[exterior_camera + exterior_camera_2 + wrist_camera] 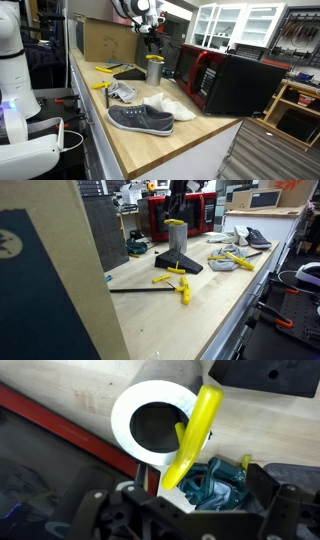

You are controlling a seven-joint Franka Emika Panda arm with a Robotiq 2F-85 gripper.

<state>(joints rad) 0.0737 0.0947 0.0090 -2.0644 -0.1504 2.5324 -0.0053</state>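
Above the steel cup (154, 71) holding a yellow tool (195, 435), the jaws hang spread, gripping nothing

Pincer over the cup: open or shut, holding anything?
Pincer: open, holding nothing, above the cup with a yellow tool in it.

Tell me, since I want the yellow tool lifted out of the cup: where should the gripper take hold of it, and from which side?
Grip the yellow tool on the stretch sticking out above the rim of the cup, coming down from above, where the open gripper hangs. Its lower end sits inside, so the cup wall probably blocks a sideways approach.
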